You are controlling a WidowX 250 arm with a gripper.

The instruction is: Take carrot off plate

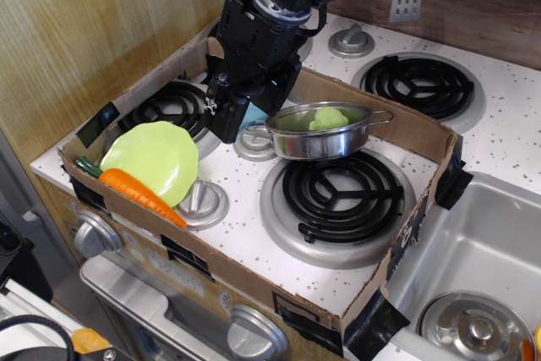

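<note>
The lime-green plate (154,158) lies at the front left of the stove top, partly over the left front burner. The orange carrot (142,194) lies along the plate's front-left rim, against the cardboard wall, with its dark green stem (87,166) pointing left. I cannot tell whether it rests on the plate or only touches the rim. My black gripper (228,128) points down behind and to the right of the plate, well apart from the carrot. It holds nothing that I can see. Its jaws are too dark to make out.
A steel pan (321,134) with handles holds a pale green lumpy piece (328,117) just right of the gripper. A light blue object (252,116) shows behind the gripper. A low cardboard wall (254,281) rings the stove. Knobs (201,202) and a sink (473,251) are nearby.
</note>
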